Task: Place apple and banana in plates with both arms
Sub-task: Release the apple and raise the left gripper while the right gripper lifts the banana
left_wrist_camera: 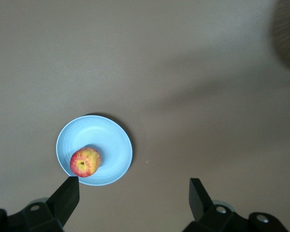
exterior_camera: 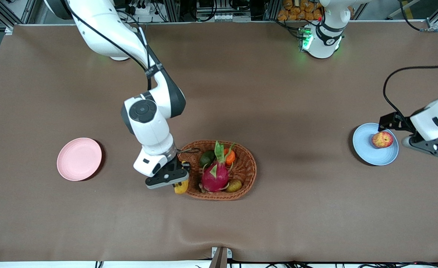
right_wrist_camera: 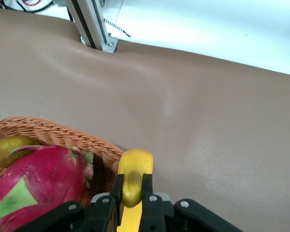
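White jointed arms [exterior_camera: 150, 123], black cables, black hands, green-lit base [exterior_camera: 308, 39]

Apple [exterior_camera: 382, 140] on blue plate [exterior_camera: 364, 147]

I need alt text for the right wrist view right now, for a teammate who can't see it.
The right gripper holds the banana between its fingers, just outside the rim of the woven basket. A magenta dragon fruit and a small greenish fruit lie inside, with bare brown table around.

High front camera spans the table [exterior_camera: 241, 93] — wrist cameras look down close.
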